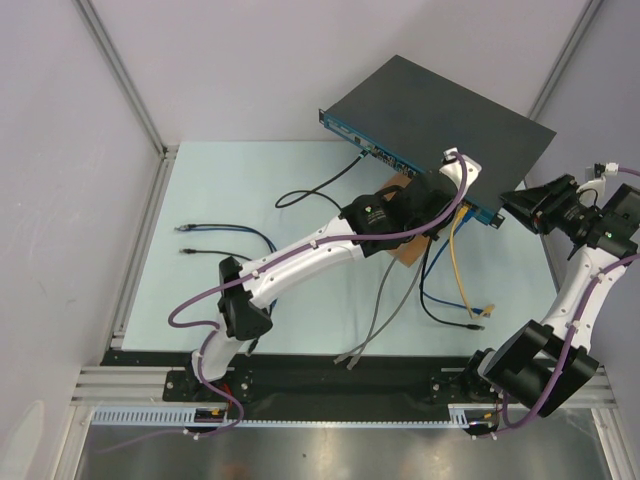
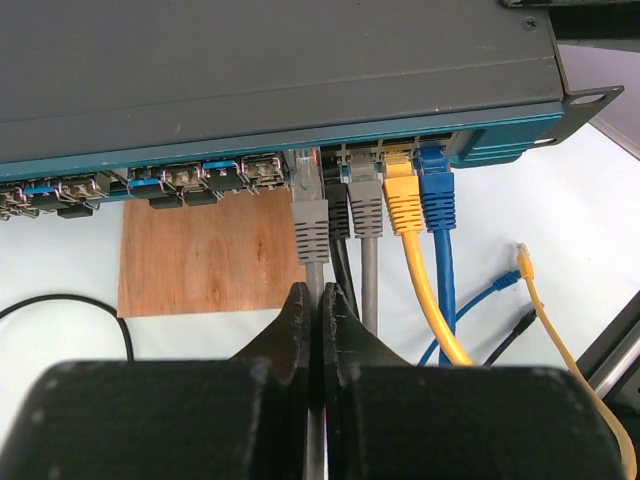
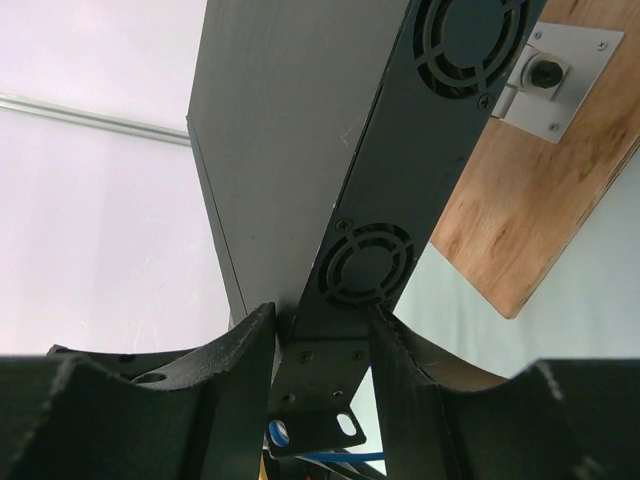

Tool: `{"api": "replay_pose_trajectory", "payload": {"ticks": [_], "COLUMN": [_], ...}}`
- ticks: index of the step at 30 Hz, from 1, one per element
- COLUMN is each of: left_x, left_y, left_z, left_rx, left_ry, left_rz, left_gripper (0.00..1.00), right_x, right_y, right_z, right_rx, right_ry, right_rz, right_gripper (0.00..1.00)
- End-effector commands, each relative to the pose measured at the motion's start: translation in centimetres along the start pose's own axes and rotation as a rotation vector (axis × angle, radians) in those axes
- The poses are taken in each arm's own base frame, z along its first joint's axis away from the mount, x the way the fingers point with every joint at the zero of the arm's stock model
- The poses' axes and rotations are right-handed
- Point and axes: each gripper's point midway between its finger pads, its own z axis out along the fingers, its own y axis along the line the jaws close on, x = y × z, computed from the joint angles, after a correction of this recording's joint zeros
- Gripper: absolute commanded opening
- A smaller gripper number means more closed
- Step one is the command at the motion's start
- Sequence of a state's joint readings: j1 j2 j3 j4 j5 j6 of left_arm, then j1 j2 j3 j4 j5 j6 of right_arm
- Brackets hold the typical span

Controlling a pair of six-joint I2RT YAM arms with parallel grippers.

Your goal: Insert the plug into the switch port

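The switch (image 1: 440, 110) lies at the far right of the bench (image 1: 250, 200), partly over a wooden board (image 2: 210, 255), with its blue face turned toward the arms. The grey plug (image 2: 306, 190) is lined up at a port just left of a second grey plug (image 2: 365, 195), a yellow plug (image 2: 402, 195) and a blue plug (image 2: 434, 195). Its boot stands a little further out than theirs, so it is judged not fully seated. The left fingers (image 2: 290, 330) are clenched on the grey cable (image 2: 314, 272) just behind the boot. The right fingers (image 3: 240, 350) are closed around the switch's end by its mounting ear, apparently bracing it. The push is best made straight along the port axis, without twist, since a cable gripped behind the boot can buckle. The brace should be firm so the switch is not shoved back, and the neighbouring plug is not to be nudged.
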State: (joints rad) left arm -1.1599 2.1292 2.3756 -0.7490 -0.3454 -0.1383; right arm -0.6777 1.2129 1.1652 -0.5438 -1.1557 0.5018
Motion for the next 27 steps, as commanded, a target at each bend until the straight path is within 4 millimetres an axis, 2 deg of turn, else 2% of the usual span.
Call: {"api": "replay_pose_trajectory", "payload": {"ticks": [1, 5, 12, 27], "left_x": [-3.3, -3.3, -2.0, -1.3], "left_y": [-1.2, -1.4, -1.7, -2.0], "left_z": [-0.5, -0.5, -0.4, -0.7], "left_rx": [0.049, 0.062, 0.067, 0.076], "left_ry": [-0.107, -0.105, -0.058, -0.035], "left_rz": [-0.029, -0.030, -0.041, -0.047], "left_gripper": [0.00, 0.00, 0.00, 0.00], "right_x": [-0.2, -0.1, -0.2, -0.1], "right_y": [1.3, 1.1, 1.1, 1.1], "right_z": [-0.1, -0.1, -0.1, 0.0], "right_rx": [-0.010, -0.006, -0.006, -0.006], "right_ry": [-0.013, -0.013, -0.016, -0.019], "right_rz": [-0.067, -0.061, -0.064, -0.060], "right_gripper": [0.46, 0.46, 0.46, 0.49]}}
